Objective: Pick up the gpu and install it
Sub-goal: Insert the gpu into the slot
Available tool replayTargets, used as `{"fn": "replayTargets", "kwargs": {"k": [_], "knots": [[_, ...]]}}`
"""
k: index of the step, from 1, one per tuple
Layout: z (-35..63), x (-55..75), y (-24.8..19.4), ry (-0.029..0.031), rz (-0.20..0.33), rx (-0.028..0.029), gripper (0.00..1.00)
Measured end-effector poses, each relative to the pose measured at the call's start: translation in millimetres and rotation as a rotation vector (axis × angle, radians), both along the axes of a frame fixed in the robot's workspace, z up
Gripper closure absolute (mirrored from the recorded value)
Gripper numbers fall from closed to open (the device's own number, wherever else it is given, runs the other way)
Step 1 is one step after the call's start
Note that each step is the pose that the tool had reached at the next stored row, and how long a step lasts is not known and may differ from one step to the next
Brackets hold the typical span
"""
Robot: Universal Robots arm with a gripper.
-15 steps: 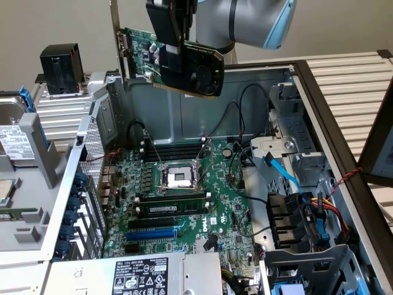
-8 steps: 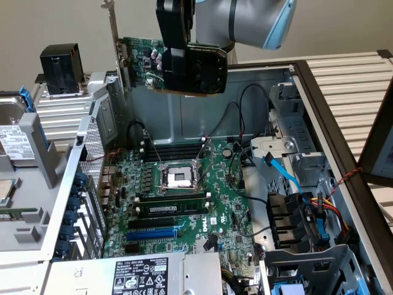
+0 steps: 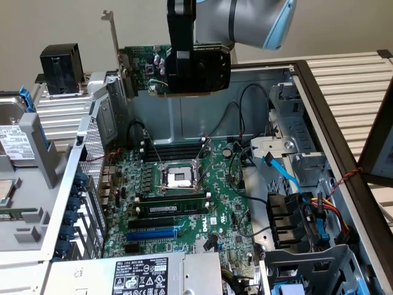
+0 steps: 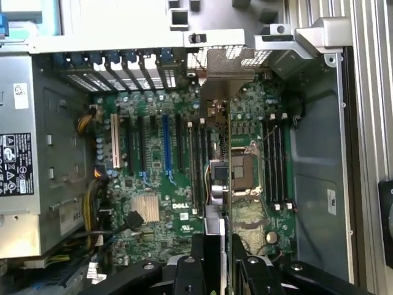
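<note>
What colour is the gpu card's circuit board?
Green: the small black-shrouded gpu card, clearest in the exterior view.

The exterior camera is standing off from the motherboard, looking down on it at a slant. The wrist camera is hanging high above the motherboard, facing straight down past the gripper. Both are showing the motherboard.

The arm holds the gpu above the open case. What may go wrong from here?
The tool grips the gpu high over the motherboard; a slip could drop it onto the open CPU socket. Loose black cables cross the board and may snag the card. The long bracket may strike the perforated case wall on the way down.
</note>
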State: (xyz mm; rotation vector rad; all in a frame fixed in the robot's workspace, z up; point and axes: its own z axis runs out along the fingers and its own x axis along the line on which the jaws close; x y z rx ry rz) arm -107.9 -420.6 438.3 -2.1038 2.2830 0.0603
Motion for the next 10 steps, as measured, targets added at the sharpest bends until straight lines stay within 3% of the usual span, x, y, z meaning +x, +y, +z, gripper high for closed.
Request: {"fn": "replayTargets", "kwargs": {"k": [4,8,10], "knots": [[-3.1,-0.5,0.0,-0.0047,0.066,0.0001,0.73],[-4.5,-0.7,0.0,-0.0037,0.075,-0.0008,0.73],[-6.3,-0.8,0.1,-0.0030,0.075,-0.0089,0.73]]}}
